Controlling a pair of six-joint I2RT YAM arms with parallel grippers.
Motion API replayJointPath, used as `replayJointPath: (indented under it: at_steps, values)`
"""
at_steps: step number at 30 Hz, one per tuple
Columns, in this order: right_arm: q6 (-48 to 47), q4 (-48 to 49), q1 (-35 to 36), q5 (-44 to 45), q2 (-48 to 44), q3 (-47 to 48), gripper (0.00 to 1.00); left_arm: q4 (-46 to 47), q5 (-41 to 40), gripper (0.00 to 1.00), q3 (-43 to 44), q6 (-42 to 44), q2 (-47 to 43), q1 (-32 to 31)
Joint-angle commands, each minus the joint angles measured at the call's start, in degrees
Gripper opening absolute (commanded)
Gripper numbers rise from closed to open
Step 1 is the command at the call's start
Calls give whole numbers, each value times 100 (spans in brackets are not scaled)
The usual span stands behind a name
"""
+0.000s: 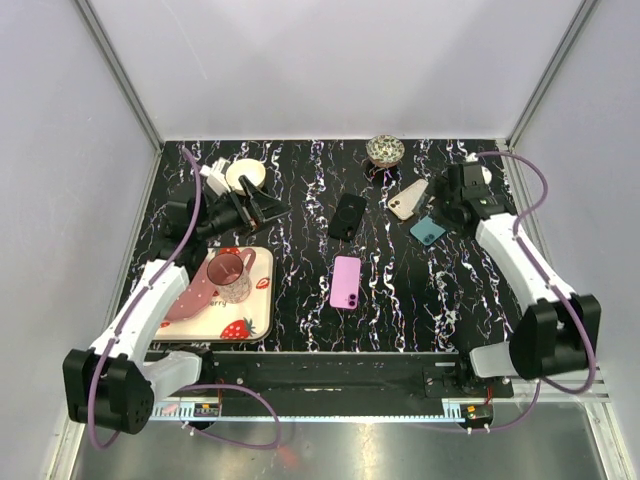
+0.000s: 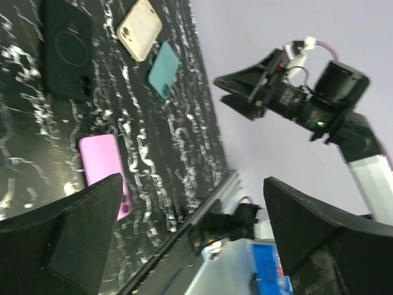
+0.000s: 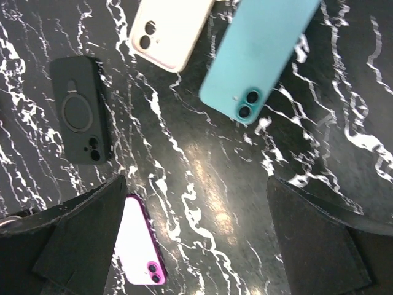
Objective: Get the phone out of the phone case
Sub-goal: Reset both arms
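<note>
- Left gripper [image 2: 195,243] is hovering above the table, jaws spread wide, gripping nothing.
- Right gripper [image 3: 196,239] is hanging wide apart and empty near the teal rectangular phone [image 3: 261,58].
- The teal phone is lying just beside the cream-cased phone [image 3: 169,31].

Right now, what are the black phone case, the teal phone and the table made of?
Black phone case: probably matte silicone or rubber, no glare. Teal phone: smooth satin plastic or glass, faint even sheen. Table: glossy, marble-patterned, reflecting a lamp spot; stone or printed film, I cannot tell.
</note>
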Motion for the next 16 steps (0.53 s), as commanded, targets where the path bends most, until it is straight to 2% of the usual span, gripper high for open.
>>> replayJointPath:
  at_steps: [1, 3, 7, 10, 16]
  values:
    - [-98, -364, -22, 700, -875, -601, 100, -1521, -729, 98, 592, 1825, -426, 52]
    - [-28, -487, -22, 797, -1141, -899, 100, -2091, -1045, 99, 777, 2161, -435, 70]
    - [86, -619, -13, 824, -1895, -1384, 100, -2586, -1582, 99, 796, 2768, -654, 105]
    - [236, -549, -13, 771, -2344, -1762, 100, -2701, -1846, 99, 646, 2830, -725, 114]
    - [315, -382, -13, 832, -2724, -2053, 100, -2516, -1758, 99, 444, 2585, -673, 105]
